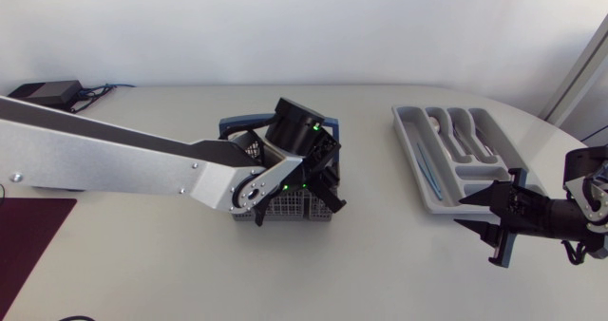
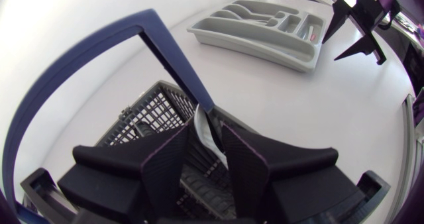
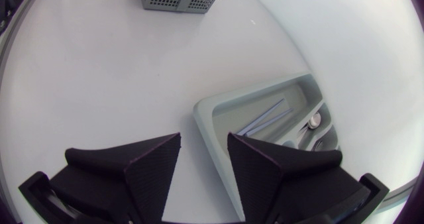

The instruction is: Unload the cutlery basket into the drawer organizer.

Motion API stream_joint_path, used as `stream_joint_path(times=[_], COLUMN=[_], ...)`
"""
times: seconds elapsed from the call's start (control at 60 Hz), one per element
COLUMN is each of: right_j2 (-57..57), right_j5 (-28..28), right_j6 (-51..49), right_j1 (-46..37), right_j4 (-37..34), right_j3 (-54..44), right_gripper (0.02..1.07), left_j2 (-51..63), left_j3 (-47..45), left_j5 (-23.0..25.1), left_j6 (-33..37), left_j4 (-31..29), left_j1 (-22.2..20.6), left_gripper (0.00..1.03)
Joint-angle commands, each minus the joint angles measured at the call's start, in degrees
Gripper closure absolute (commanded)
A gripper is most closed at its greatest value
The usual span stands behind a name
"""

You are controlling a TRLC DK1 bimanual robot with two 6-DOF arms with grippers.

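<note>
Left arm [image 1: 142, 160] is reaching in from the side edge to the cutlery basket [image 1: 285, 210], which is standing near the middle of the worktop [image 1: 380, 273]. In the head view the arm's last link is covering most of the basket, leaving only its grey mesh front and part of the blue handle [image 1: 237, 123] showing. In the left wrist view the left hand [image 2: 207, 141] is open around a pale piece of cutlery [image 2: 204, 120], just beneath the handle's arch. The piece's lower end is hidden inside the basket, so its kind cannot be told.

The drawer organizer [image 1: 418, 169] is lying well apart from the basket, close to the worktop's curved far-right edge, with bare surface between the two. Cutlery [image 1: 454, 131] is already lying in several of its compartments, though the pieces are too small to name with certainty.

Right hand [image 1: 463, 212] is hovering just beside the organizer's near corner, fingers spread and holding nothing. Its arm is cut off at the view's edge. In the right wrist view the organizer's end wall [image 3: 212, 128] is showing just ahead of the spread fingers [image 3: 156, 161].
</note>
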Motion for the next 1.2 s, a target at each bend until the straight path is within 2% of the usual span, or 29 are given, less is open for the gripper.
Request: stream_joint_path(times=[0.0, 0.233, 0.4, 1.183], right_j2=[0.46, 0.55, 0.46, 0.20], right_j5=[-0.47, -0.56, -0.47, -0.47], right_j6=[0.79, 0.79, 0.88, 1.32], right_j1=[0.41, 0.59, 0.76, 1.20], right_j4=[0.67, 0.93, 0.93, 1.11], right_j3=[-1.61, -1.87, -1.96, -2.22], right_gripper=[0.53, 0.53, 0.53, 0.53], left_j2=[1.99, 3.04, 3.13, -3.55], left_j3=[1.29, 1.38, 1.11, -8.47], left_j5=[-0.26, -0.26, -0.26, -1.05], left_j6=[-1.08, -0.64, -0.46, -3.01], left_j4=[0.83, 2.41, 3.20, 9.79], left_j1=[-0.76, -0.76, -0.85, 0.74], left_gripper=[0.73, 0.85, 1.00, 1.00])
